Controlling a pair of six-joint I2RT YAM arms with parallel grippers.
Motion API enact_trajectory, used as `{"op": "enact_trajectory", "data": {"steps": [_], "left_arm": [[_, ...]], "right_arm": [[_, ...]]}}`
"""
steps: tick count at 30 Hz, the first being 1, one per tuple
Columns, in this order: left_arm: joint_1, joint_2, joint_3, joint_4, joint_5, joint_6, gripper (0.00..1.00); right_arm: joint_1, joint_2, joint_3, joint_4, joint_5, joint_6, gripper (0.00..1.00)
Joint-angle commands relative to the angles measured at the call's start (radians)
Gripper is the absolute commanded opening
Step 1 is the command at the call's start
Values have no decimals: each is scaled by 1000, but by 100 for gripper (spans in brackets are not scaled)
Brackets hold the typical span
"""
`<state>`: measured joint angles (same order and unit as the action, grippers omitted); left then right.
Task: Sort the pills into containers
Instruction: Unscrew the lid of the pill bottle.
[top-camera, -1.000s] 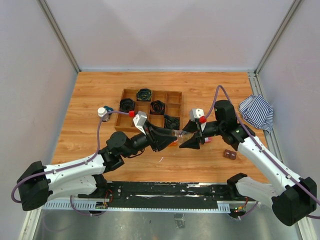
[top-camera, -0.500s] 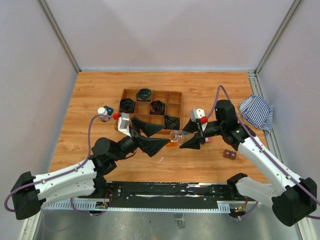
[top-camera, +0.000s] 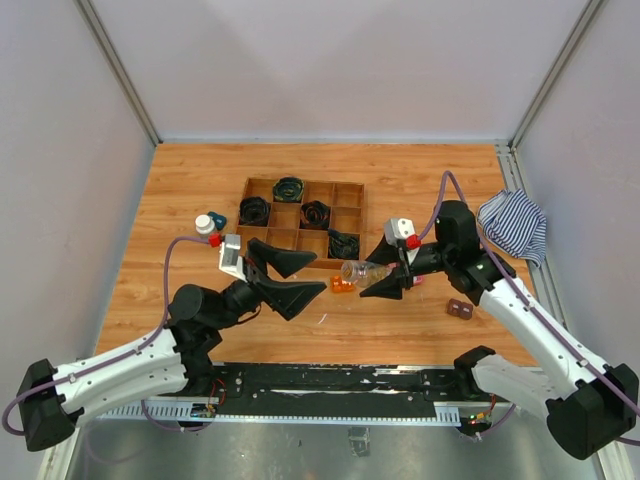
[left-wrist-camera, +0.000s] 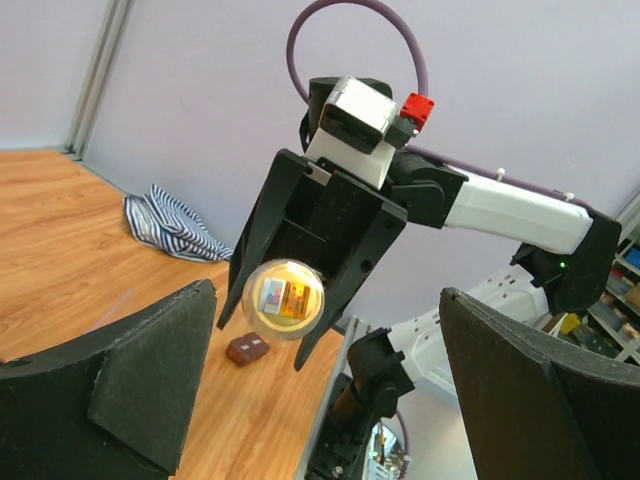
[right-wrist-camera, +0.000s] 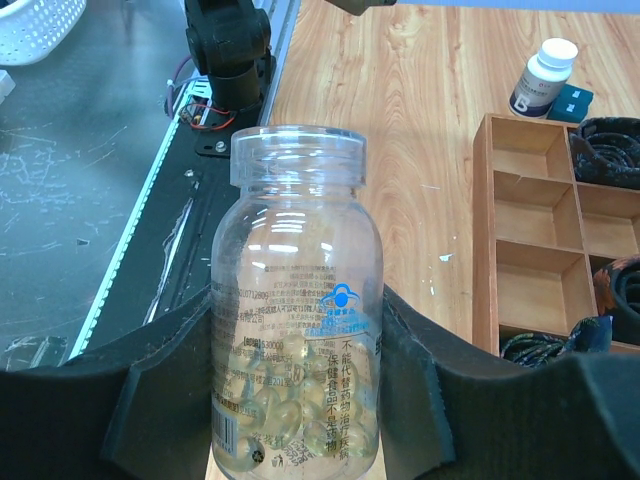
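Clear vial (right-wrist-camera: 297, 320), white-capped dark bottle (right-wrist-camera: 545, 75), blue-striped cloth (top-camera: 513, 225).

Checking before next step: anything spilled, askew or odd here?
Yes: the clear bottle in the right hand is uncapped and held nearly on its side above the table, with pills inside. No spill I can confirm.

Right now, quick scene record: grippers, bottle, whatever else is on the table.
left gripper: open, empty
right gripper: shut on clear pill bottle
clear pill bottle: sideways, uncapped, mouth toward left gripper, pale pills inside
white-capped bottle: upright, left of wooden tray
wooden tray: black coils in several compartments
striped cloth: right table edge
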<state>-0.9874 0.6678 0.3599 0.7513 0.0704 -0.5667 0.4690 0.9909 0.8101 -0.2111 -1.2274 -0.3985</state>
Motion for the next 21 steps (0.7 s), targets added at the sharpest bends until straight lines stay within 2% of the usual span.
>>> {"op": "enact_trajectory", "data": {"steps": [1,3,8,14,21], "left_arm": [[4,-60,-41,28,5,21,99],[5,-75,-58,72,44,19,99],[5,-99,-26,28,109,57,99],[4,-107,-45,-1,111,85,99],[4,-97,-42,-47,134,210,99]], "right_arm": [[-35,-24,-16,58,-19,46,1],[-36,-26,-22,74,-22,57,1],[-49,-35,-29,87,-43,65,0],[-81,-36,-42,95,-86,49,1],[-184,-29,-51,76,-161,-1,1]]}}
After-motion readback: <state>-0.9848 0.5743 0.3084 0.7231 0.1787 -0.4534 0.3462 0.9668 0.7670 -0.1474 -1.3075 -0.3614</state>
